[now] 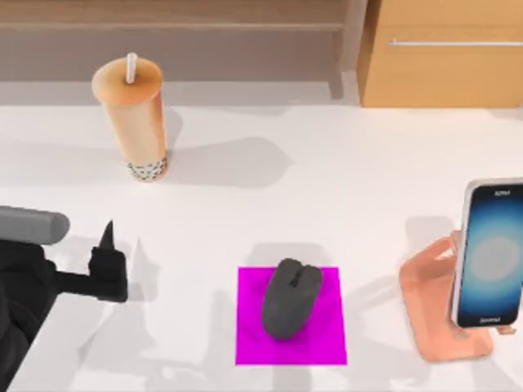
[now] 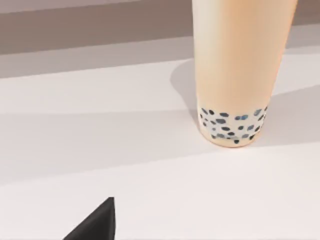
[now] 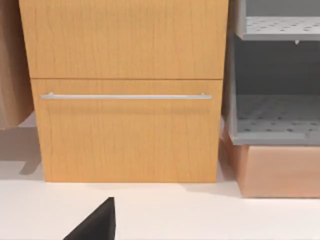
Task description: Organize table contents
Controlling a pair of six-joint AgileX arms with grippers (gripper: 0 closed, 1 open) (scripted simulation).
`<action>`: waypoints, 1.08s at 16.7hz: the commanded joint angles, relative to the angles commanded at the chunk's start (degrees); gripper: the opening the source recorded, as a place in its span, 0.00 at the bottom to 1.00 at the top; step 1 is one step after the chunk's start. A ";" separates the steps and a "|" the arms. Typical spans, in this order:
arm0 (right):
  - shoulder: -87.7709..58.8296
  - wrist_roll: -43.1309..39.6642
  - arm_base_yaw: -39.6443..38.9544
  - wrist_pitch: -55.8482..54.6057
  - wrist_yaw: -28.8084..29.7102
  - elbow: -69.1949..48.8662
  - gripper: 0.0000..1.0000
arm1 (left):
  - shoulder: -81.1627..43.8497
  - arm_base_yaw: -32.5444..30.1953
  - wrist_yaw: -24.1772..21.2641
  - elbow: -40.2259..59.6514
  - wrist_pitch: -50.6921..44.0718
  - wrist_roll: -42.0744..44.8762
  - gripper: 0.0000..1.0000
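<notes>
Mouse (image 1: 291, 299) sits on the mat (image 1: 253, 343), phone (image 1: 493, 253) on its stand (image 1: 433, 314), leaving the cup (image 1: 135, 114) far left; left gripper (image 1: 106, 261) near it, grip unclear.

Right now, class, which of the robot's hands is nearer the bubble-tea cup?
Left. The left hand sits just in front of the bubble-tea cup, slightly toward the table's left. The right hand's wrist view faces the wooden cabinet instead.

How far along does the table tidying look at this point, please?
Looks done: the mouse lies on the magenta mat, and the phone leans in its pink stand. In hand: the left gripper is at the table's left, holding nothing. Probably left: the bubble-tea cup, standing upright beyond it.
</notes>
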State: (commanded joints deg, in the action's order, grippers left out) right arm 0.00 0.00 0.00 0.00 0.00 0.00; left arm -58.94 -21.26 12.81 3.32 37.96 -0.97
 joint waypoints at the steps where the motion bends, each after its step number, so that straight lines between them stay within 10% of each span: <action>1: 0.00 0.00 0.00 0.00 0.00 0.00 1.00 | -6.87 -1.26 1.01 1.30 4.17 -0.02 1.00; 9: 0.00 0.00 0.00 0.00 0.00 0.00 1.00 | -48.12 -4.54 6.46 17.42 36.33 0.45 1.00; 18: 0.00 0.00 0.00 0.00 0.00 0.00 1.00 | -64.16 -2.32 7.86 29.47 52.73 1.15 1.00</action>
State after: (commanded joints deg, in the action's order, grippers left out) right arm 0.00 0.00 0.00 0.00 0.00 0.00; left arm -123.10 -23.58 20.67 32.78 90.69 0.18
